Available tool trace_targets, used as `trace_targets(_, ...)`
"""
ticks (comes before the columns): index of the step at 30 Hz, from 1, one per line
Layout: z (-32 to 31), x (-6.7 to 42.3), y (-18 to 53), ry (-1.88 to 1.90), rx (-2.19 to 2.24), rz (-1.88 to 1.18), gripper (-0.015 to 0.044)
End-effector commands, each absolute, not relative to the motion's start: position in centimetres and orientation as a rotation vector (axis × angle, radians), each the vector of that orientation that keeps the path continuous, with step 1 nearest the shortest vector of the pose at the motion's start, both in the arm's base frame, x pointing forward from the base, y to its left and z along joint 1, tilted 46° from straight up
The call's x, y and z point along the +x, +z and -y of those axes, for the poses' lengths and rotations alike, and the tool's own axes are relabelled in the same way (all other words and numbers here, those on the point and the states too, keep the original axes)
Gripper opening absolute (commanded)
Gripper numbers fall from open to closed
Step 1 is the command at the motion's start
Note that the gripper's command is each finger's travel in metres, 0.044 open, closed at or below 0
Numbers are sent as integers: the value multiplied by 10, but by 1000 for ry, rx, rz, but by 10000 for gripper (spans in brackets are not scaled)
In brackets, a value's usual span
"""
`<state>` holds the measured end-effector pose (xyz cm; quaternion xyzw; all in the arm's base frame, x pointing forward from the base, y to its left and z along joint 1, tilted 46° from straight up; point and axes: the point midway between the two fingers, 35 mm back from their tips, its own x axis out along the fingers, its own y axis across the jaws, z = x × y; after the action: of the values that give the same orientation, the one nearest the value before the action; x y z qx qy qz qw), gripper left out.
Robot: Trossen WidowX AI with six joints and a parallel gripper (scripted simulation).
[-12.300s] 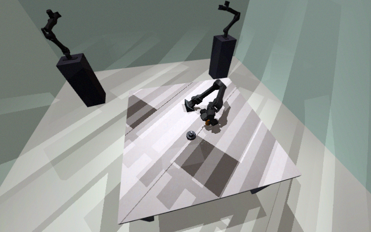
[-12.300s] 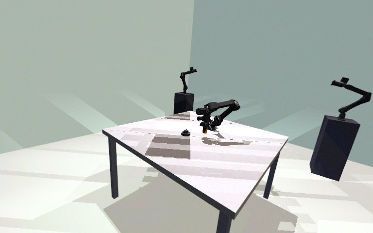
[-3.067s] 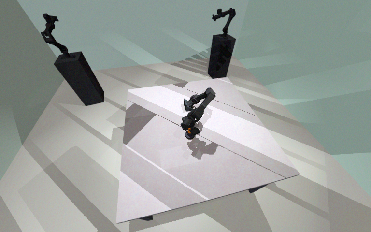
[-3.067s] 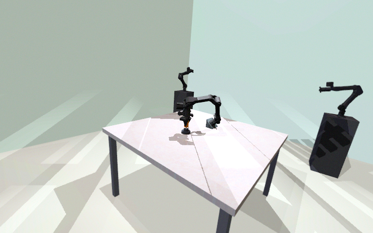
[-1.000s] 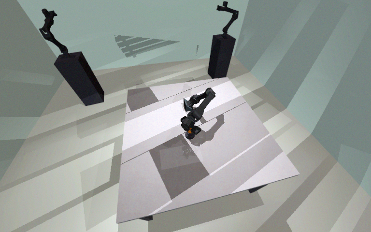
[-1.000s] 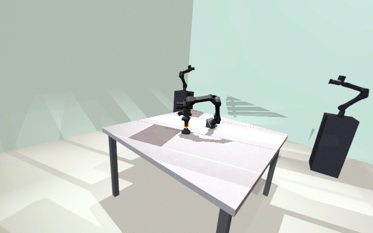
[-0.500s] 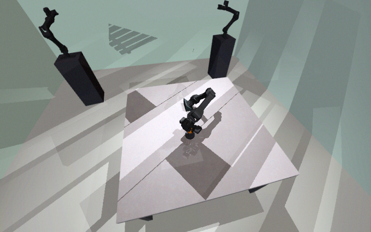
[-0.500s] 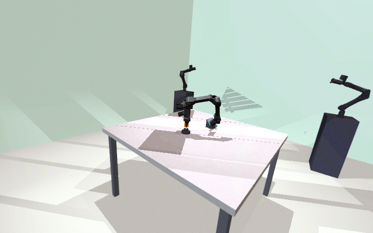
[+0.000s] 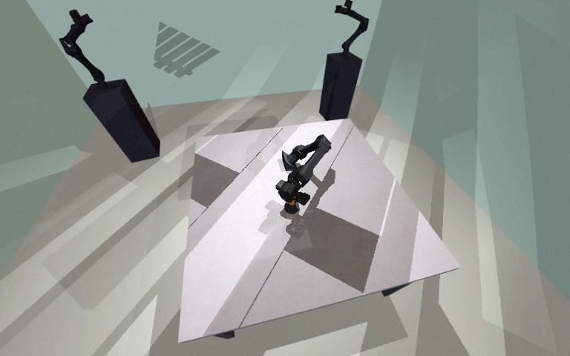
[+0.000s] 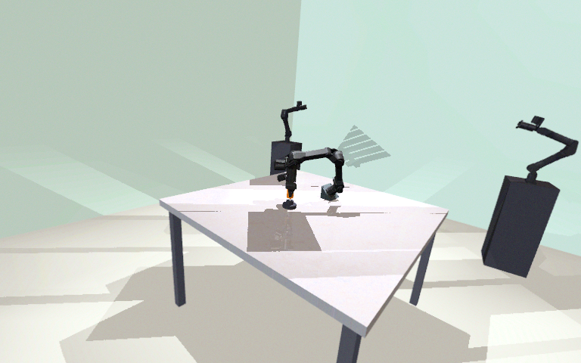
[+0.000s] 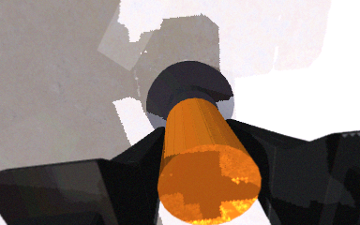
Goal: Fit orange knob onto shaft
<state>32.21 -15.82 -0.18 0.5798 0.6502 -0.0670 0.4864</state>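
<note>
My gripper (image 11: 195, 129) (image 9: 292, 198) (image 10: 290, 192) is shut on the orange knob (image 11: 206, 155) (image 9: 292, 201) (image 10: 287, 195) and holds it upright. The knob's lower end stands right over the dark round pedestal (image 11: 187, 80) (image 9: 291, 208) (image 10: 290, 205) on the white table (image 9: 235, 268) (image 10: 343, 265). In the wrist view the knob covers the middle of the pedestal, so the silver D-shaped shaft is hidden. I cannot tell whether the knob touches the pedestal. In the exterior view the knob shows as a short orange piece just above the pedestal.
The arm's base (image 9: 289, 161) (image 10: 328, 191) stands on the table behind the pedestal. Two dark plinths with camera arms stand on the floor beyond the table, one plinth (image 9: 122, 119) (image 10: 518, 224) to one side and the other plinth (image 9: 339, 86) (image 10: 283, 156) at the back.
</note>
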Motion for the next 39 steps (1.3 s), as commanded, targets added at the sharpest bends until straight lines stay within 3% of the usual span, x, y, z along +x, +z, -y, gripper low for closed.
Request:
trace_targets(1,160,322,1,-156,1410,-1579,0)
trace_targets(10,159,321,0,10,1247,-1548,0)
trace_targets(39,157,321,-2,10,1247,-1548,0)
